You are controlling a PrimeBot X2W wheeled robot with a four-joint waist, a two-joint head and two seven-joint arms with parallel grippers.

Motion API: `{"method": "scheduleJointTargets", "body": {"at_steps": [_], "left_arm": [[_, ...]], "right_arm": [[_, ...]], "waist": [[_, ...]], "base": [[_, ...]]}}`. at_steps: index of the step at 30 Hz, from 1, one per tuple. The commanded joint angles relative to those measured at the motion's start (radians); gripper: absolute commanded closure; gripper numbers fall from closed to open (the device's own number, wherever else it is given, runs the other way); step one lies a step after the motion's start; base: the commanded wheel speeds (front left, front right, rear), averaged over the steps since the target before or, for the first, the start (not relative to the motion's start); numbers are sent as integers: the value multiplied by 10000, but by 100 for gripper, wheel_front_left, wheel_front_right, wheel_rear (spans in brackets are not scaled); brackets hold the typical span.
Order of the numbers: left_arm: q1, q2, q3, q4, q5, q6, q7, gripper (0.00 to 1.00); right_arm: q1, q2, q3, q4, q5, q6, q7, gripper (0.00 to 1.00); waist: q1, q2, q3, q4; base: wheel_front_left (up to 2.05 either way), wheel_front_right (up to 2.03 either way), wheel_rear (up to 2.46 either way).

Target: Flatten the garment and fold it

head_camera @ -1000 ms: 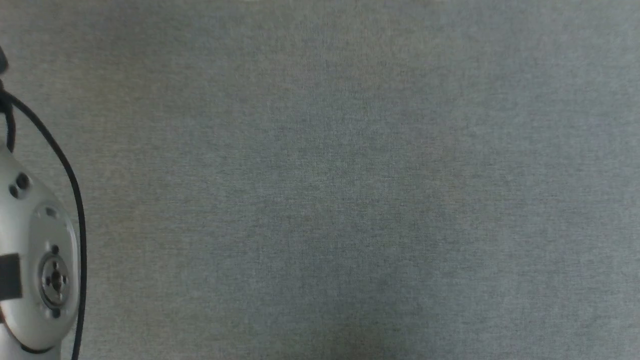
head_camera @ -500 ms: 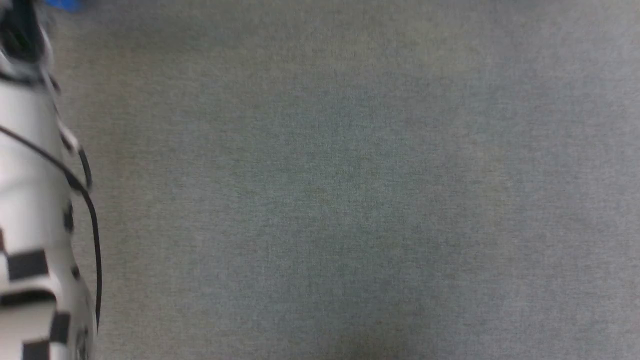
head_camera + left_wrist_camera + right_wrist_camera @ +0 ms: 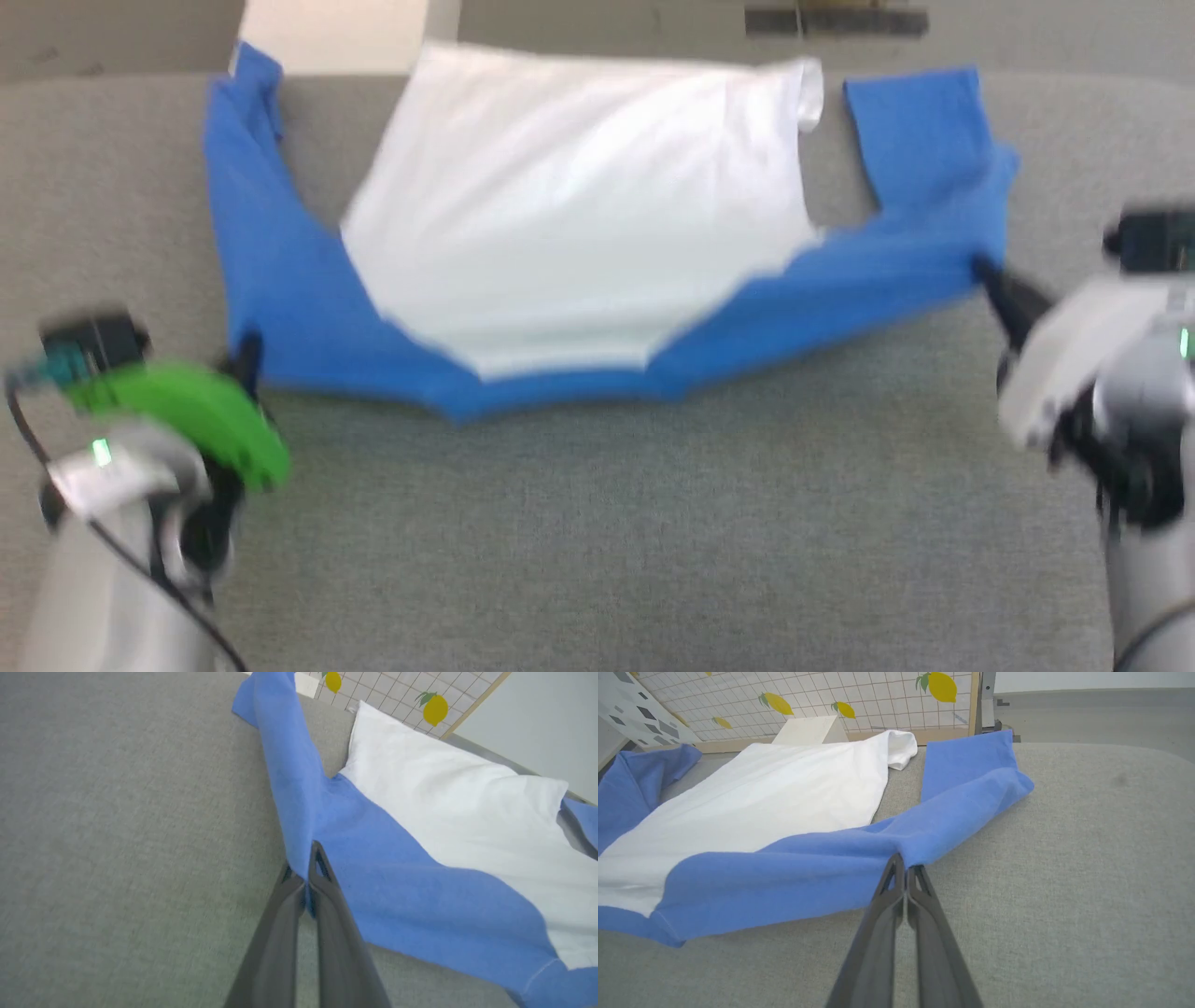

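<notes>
Your left gripper (image 3: 308, 877) is pinched shut on a fold of blue cloth, where the sleeve on your left meets the shoulder of the shirt (image 3: 579, 215). Your right gripper (image 3: 905, 868) is clamped the same way on the opposite blue shoulder. The cloth rises a little off the surface at each pinch.

Between the two grips, the blue shoulder band runs from left to right across the grey table (image 3: 597, 541) and sags toward you in the middle. This is the shirt's long axis for now. From that band the white body spreads away from you to the table's far edge, and one far hem corner on the right is curled over. Both blue sleeves also point away from you.

The whole shirt lies ahead of the fingers, and the left gripper is nearer to you than the right. The head view is blurred. As a judgement, any pull should come evenly from both sides.
</notes>
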Motion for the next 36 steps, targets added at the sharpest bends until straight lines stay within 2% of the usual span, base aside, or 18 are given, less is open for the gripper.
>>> {"method": "scheduleJointTargets", "body": {"at_steps": [1, 7, 11, 16, 21, 24, 25, 30, 31, 32, 33, 36], "left_arm": [[682, 2, 66, -263, -81, 183, 93, 100], [3146, -376, 319, -1648, -250, 866, 267, 100], [4281, -546, 406, -2303, -166, 1258, 240, 100], [5302, -784, 418, -2828, -35, 1644, 152, 100], [5883, -855, 190, -3057, 396, 1980, 87, 100], [5892, -949, 8, -2932, 490, 1953, -35, 100], [5776, -1010, -281, -2479, 626, 1824, -157, 100], [5426, -1153, -605, -1656, 767, 1519, -683, 100], [5329, -1194, -625, -1497, 761, 1450, -849, 100], [5259, -1219, -654, -1384, 761, 1399, -941, 54], [5195, -1240, -720, -1254, 753, 1315, -989, 0], [5067, -1342, -770, -1132, 632, 1151, -1145, 0]], "right_arm": [[642, 136, -283, -371, -88, -21, 116, 100], [3368, 1137, -1211, -1980, -269, -21, 566, 100], [4577, 1357, -1583, -2563, -284, -21, 807, 100], [5738, 1382, -1894, -2656, -145, -21, 981, 100], [6562, 1385, -2021, -2187, -76, -21, 1145, 100], [6726, 1385, -1972, -1908, -91, -21, 1095, 100], [6707, 1386, -1804, -1344, -85, -21, 745, 100], [6430, 1386, -1486, -360, -22, -21, -64, 100], [6363, 1386, -1446, -212, 38, -21, -274, 95], [6329, 1386, -1376, -118, 52, -21, -391, 31], [6307, 1386, -1311, -35, 64, -21, -500, 0], [6261, 1387, -1328, -80, 102, -21, -837, 0]], "waist": [[1, 0, -1024, 86], [1, 0, -1467, 173], [1, 0, -1611, 234], [1, 0, -1783, 259], [1, 0, -1858, 308], [1, 0, -1818, 330], [1, 0, -1764, 332], [1, 0, -1662, 318], [1, 0, -1645, 321], [1, 0, -1638, 326], [1, 0, -1633, 333], [1, 0, -1632, 361]], "base": [[0, 0, 0], [0, 0, 0], [0, 0, 0], [0, 0, 0], [0, 0, 0], [0, 0, 0], [0, 0, 0], [0, 0, 0], [0, 0, 0], [0, 0, 0], [0, 0, 0], [0, 0, 0]]}}
